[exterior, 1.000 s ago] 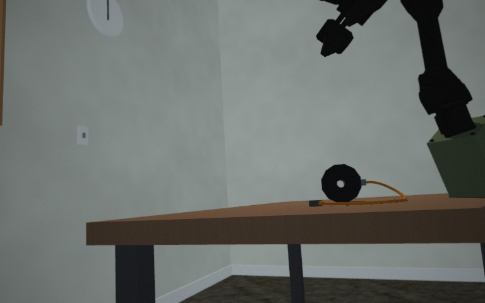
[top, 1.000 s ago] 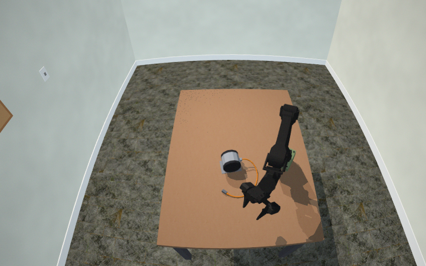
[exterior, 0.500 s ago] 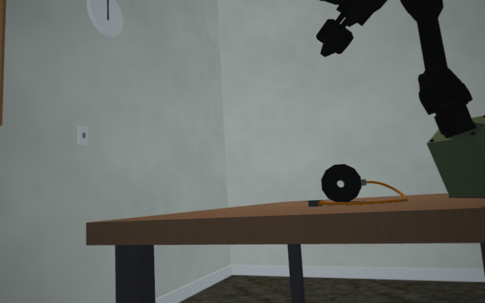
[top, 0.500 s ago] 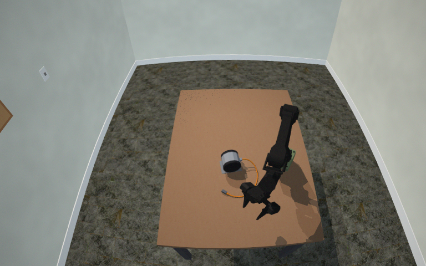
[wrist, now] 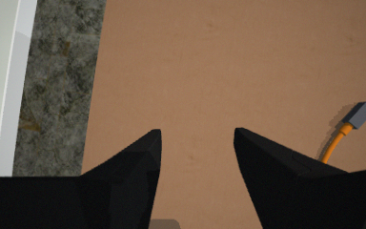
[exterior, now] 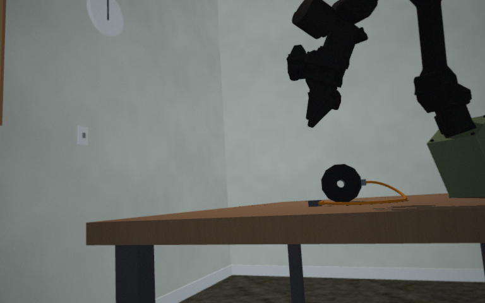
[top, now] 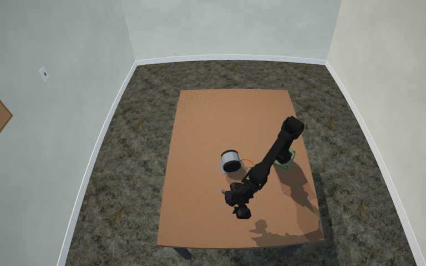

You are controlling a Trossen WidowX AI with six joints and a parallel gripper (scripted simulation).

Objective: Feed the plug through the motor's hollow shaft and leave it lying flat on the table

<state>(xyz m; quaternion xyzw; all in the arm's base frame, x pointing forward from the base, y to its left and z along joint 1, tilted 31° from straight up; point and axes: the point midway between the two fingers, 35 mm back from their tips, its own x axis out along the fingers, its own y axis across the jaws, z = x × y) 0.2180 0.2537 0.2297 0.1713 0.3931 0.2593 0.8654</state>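
Clearly nothing was threaded yet: the plug [wrist: 356,114] lay on the worktop [top: 201,125] just beside the motor [exterior: 340,182], its orange cable [exterior: 388,188] looping outside the shaft, while the tool [wrist: 197,143] hovered above the worktop, half-open and empty

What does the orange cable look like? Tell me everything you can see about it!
The cable is thin, orange and bendy-looking. One end joins a small grey fitting on the side of the round motor. From there it arches up, curves down to the table, then runs back flat past the motor's foot. It ends in a small grey plug lying on the table. The gripper hangs above, part open, touching neither.
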